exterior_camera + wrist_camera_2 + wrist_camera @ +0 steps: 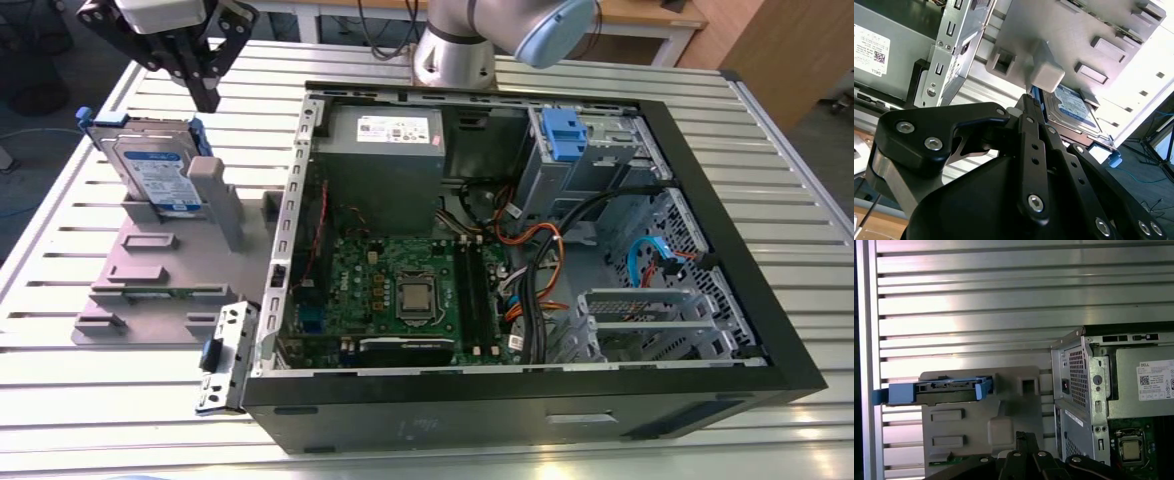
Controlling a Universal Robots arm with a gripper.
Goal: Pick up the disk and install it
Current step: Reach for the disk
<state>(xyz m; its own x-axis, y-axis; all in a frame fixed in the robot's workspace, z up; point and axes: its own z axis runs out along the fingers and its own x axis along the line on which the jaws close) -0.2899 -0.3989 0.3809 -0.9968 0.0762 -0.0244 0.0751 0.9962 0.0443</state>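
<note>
In the upper left of the exterior view, the claw [207, 98] hangs with its fingers pressed together, gripping nothing and touching nothing. Just below it, apart from the tips, the disk [158, 172] stands on edge in a grey holder [147, 290] on the slatted surface [801, 250], left of the open computer case [534, 400].

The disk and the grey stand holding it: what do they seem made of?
The disk: silver-grey metal casing with a glossy printed label. Its blue rails: likely plastic, evenly coloured. The grey stand: matte, uniform, blocky forms, probably moulded or printed plastic.
</note>
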